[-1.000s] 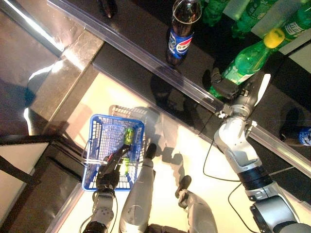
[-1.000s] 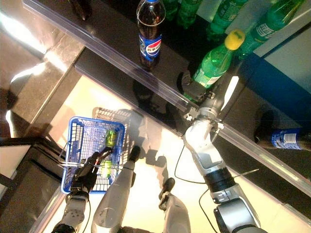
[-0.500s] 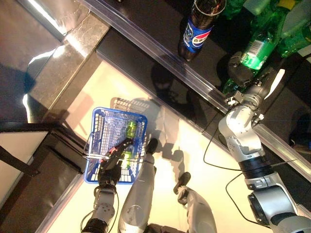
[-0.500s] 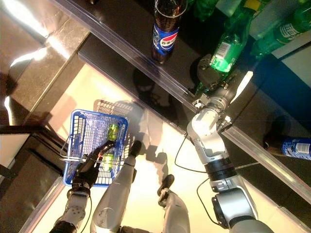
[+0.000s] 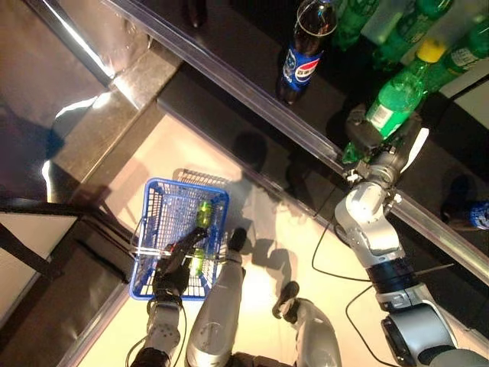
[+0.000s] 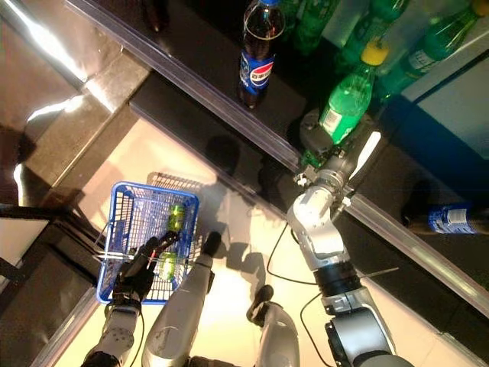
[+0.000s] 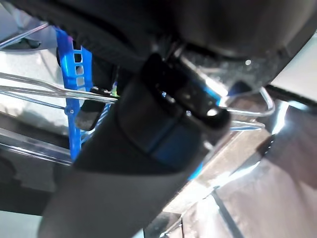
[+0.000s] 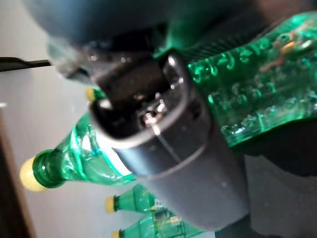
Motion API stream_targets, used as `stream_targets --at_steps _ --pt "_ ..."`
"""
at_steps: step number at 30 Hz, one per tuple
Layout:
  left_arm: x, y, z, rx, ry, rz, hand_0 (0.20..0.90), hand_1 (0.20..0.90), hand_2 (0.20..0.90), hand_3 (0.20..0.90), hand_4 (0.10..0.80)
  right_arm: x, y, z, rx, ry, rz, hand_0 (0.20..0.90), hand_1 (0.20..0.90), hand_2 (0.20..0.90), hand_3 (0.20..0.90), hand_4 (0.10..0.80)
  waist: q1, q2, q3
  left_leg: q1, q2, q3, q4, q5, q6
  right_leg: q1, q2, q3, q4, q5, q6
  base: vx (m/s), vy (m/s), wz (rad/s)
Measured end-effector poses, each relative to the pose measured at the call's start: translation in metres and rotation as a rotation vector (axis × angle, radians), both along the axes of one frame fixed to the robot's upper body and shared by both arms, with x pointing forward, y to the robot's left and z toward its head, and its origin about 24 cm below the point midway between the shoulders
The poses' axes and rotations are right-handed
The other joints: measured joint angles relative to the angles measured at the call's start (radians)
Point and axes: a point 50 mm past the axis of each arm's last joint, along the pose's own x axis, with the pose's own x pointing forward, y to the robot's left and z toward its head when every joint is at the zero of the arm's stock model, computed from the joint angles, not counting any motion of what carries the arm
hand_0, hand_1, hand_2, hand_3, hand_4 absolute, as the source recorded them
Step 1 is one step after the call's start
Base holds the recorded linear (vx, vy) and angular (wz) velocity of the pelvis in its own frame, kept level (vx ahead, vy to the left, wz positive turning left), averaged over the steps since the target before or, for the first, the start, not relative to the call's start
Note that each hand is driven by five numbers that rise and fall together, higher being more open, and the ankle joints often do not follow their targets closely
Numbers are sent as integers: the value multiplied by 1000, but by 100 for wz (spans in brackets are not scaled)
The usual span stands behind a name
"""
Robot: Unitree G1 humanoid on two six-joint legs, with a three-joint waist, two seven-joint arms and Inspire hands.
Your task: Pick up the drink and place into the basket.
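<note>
On the dark shelf, a green drink bottle with a yellow cap stands tilted. My right hand is shut round its lower body. The right wrist view shows the same green bottle pressed against that hand. Low on the left, the blue basket hangs over the pale floor. My left hand is shut on its wire handle. Two small green bottles lie inside the basket.
A cola bottle stands on the shelf left of my right hand. More green bottles fill the back. A clear rail edges the shelf. A blue-labelled bottle lies at the far right.
The whole picture has shifted with the camera. My right hand has shut on the green bottle, which stands a little differently tilted. The left hand keeps the basket handle.
</note>
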Motion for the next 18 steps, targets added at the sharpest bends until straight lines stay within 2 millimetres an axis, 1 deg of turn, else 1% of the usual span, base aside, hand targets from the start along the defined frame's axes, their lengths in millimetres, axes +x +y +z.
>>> stream_targets --at_steps 4,5,6,7,10,12,17,18 --pt "-14 5 -9 -18 42 38 300 300 300 200 100 -4 -1 -16 -24 79 31 300 300 300 200 100 -12 9 1 60 -4 1 -23 4 1 50 -8 -2 17 -12 -2 -8 10 5" --pt "-19 5 -13 -25 60 49 300 300 300 200 100 -7 -2 -23 -31 108 45 300 300 300 200 100 -16 13 1 86 -6 1 -35 8 1 71 -11 -2 16 -15 -1 0 0 0" --pt "-20 4 -14 -28 64 52 300 300 300 200 100 -8 -2 -25 -33 116 50 300 300 300 200 100 -17 15 0 95 -7 1 -40 9 1 79 -11 -2 15 -17 -2 33 41 1" --pt "-25 5 -16 -32 72 60 300 300 300 200 100 -12 -1 -30 -39 131 76 300 300 300 200 100 -21 21 0 122 -8 2 -56 13 1 99 -14 -2 12 -20 -2 37 50 0" --pt "-35 5 -20 -25 69 57 300 300 300 200 100 -22 4 -29 -55 118 159 300 300 300 200 100 -34 36 -1 155 -8 2 -75 17 -2 126 -14 -2 11 -26 -4 13 30 0" --pt "-39 6 -21 -8 59 38 300 300 300 200 100 -28 8 -23 -79 85 236 300 300 300 200 100 -42 47 -1 174 -6 0 -94 29 -11 134 -13 -2 12 -30 -6 16 44 1" --pt "-48 6 -18 9 22 6 300 300 300 200 100 -39 21 -14 -130 33 410 300 300 300 200 100 -42 58 -4 236 -1 0 -143 41 -12 177 -14 -5 6 -36 -5 37 62 0" --pt "-50 6 -16 13 10 -1 300 300 300 200 100 -41 24 -12 -142 20 445 300 300 300 200 100 -43 58 -4 242 -1 0 -148 44 -16 180 -13 -5 5 -38 -5 23 55 0"
